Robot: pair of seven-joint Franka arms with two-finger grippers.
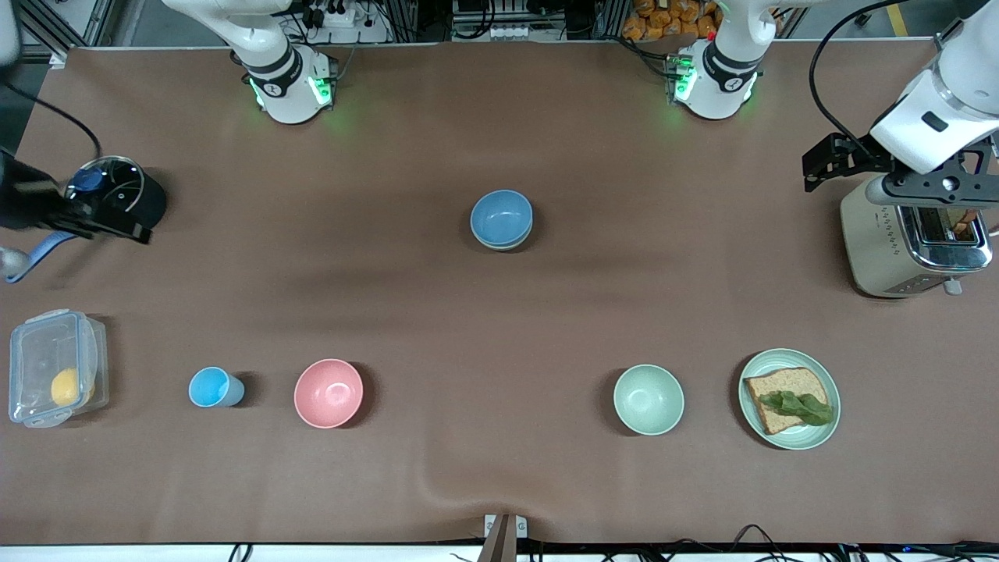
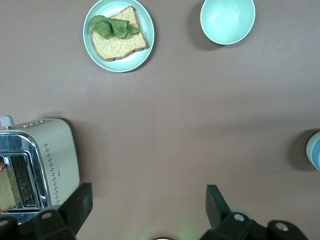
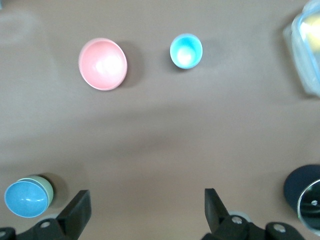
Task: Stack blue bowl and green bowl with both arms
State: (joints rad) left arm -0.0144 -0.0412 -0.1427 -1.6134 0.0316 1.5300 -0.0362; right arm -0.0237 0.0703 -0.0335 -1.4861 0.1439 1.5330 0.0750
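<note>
R gripper (image 3: 145, 215) up by the black pot (image 1: 117, 199), approx 9 o'clock from the stack – fingers wide apart. Mid-table, blue bowl (image 1: 501, 216) sits nested in green bowl (image 3: 48, 188). L gripper (image 2: 145, 212) up by the toaster (image 1: 913, 242), approx 3 o'clock – fingers apart too, holding nothing.

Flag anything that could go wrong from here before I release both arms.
1. The blue bowl sits squarely in the green bowl, so the stack looks stable.
2. The left gripper, jaws open, hangs over the toaster; dropping straight down could strike it.
3. The right gripper, jaws open, hangs beside the black lidded pot; a sweep could knock it.
</note>
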